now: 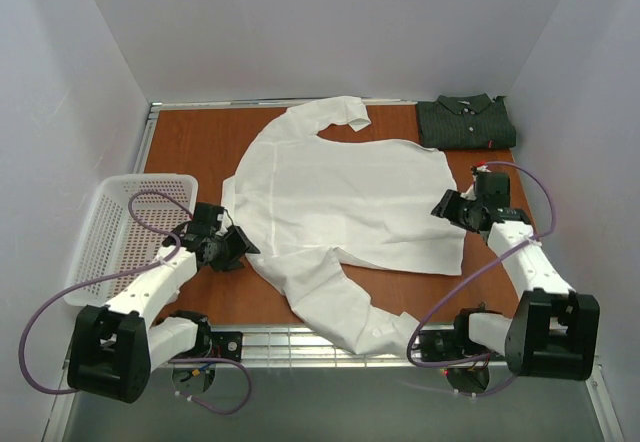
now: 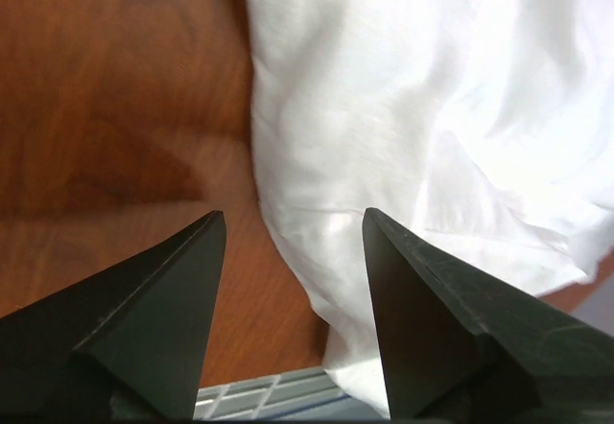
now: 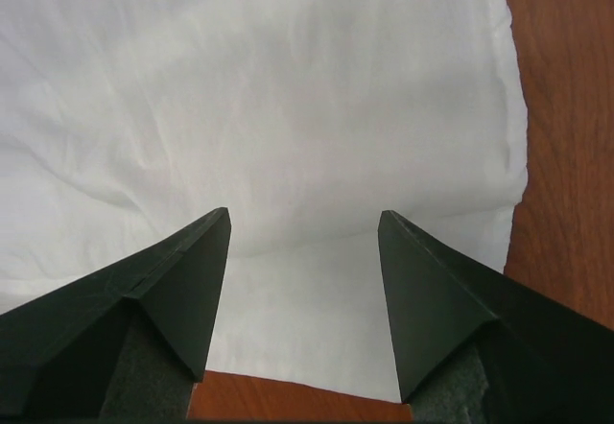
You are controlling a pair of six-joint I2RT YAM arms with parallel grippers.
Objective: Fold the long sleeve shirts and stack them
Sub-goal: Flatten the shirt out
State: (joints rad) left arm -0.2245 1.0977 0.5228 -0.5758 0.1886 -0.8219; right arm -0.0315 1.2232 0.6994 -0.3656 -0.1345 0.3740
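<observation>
Top external view: white shirt (image 1: 340, 202) spread flat across the middle of the table (image 1: 190, 152), one sleeve trailing toward 6 o'clock over the near edge, the other bent at 12 o'clock.
Dark striped shirt (image 1: 466, 122): folded, at 1 o'clock in the far corner, near the white shirt.
Left gripper (image 1: 236, 246): at 8 o'clock beside the white shirt's edge, jaws apart, nothing between them.
Right gripper (image 1: 447, 207): at 3 o'clock over the white shirt's side edge, jaws apart, empty.
Basket (image 1: 120, 232): at 9 o'clock, beside the left arm.

white mesh basket (image 1: 112, 234), brown wooden table (image 1: 195, 152)
</observation>
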